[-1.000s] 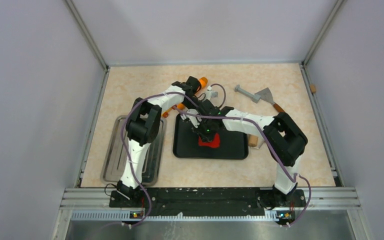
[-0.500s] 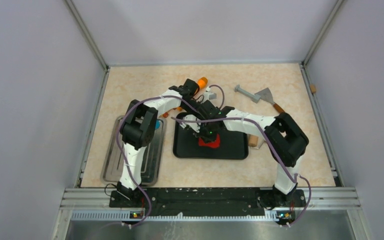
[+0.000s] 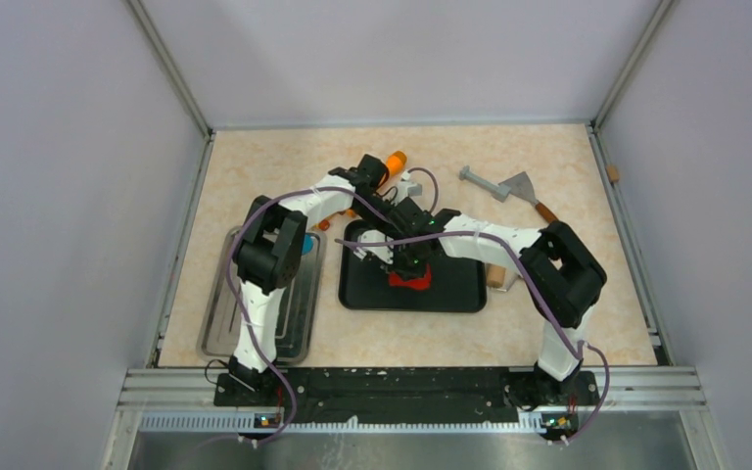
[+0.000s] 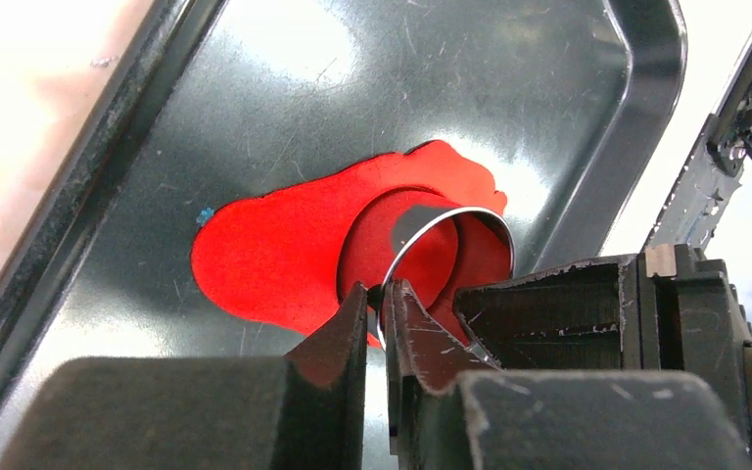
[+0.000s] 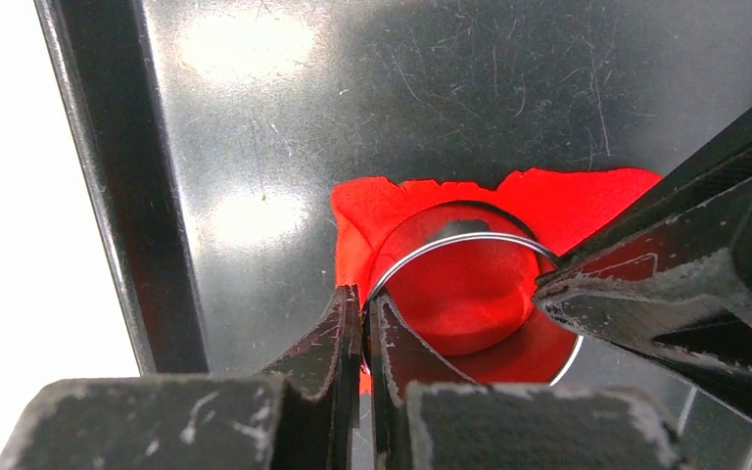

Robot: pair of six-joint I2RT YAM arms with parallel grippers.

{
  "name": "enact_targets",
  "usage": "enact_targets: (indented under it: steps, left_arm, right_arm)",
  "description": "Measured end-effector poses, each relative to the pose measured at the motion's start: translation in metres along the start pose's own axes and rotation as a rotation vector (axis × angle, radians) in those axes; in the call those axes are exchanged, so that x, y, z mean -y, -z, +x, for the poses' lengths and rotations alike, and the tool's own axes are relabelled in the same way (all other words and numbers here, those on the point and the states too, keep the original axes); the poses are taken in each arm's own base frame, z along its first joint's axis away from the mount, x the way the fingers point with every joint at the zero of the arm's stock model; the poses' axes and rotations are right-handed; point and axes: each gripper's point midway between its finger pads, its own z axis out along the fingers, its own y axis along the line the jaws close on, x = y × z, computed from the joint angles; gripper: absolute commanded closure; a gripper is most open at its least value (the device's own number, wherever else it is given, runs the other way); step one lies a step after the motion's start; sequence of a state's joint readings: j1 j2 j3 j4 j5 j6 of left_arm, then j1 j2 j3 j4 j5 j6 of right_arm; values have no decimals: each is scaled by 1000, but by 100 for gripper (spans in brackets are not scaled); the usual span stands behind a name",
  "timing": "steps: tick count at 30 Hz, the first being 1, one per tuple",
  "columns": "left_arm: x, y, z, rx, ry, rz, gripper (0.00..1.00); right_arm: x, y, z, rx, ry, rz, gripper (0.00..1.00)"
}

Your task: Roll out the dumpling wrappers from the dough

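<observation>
The dough (image 4: 264, 255) is a flat, bright red sheet on the black tray (image 4: 401, 88). A thin metal ring cutter (image 4: 470, 211) stands on it, with a round red disc (image 5: 460, 294) of dough inside the ring. My left gripper (image 4: 380, 291) is slightly open around the ring's near rim. My right gripper (image 5: 364, 299) is shut on the ring cutter (image 5: 460, 238) at another spot on its rim. In the top view both wrists meet over the dough (image 3: 413, 282) and hide most of it.
A steel tray (image 3: 225, 313) lies left of the black tray (image 3: 450, 296), with a bit of blue (image 3: 308, 246) at its far corner. An orange-ended tool (image 3: 395, 160), a grey T-shaped tool (image 3: 480, 179) and a scraper (image 3: 527, 188) lie at the back.
The left arm's elbow has swung to the left. Both wrists have stayed at nearly the same place over the tray. The right gripper stays shut on the ring, while the left has begun to open.
</observation>
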State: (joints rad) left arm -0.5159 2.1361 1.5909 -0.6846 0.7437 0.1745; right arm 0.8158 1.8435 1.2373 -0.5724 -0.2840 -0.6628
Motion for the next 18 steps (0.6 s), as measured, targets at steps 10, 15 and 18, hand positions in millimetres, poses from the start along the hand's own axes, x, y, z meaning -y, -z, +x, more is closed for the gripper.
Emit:
enact_targets:
  steps: [10, 15, 18]
  left_arm:
    - [3, 33, -7, 44, 69, 11, 59]
    - [3, 95, -29, 206, 81, -26, 59]
    - [3, 127, -34, 279, 89, -54, 58]
  right_arm:
    - [-1, 2, -1, -3, 7, -8, 100]
    - [0, 14, -7, -18, 1, -16, 100]
    - [3, 34, -25, 6, 7, 0, 100]
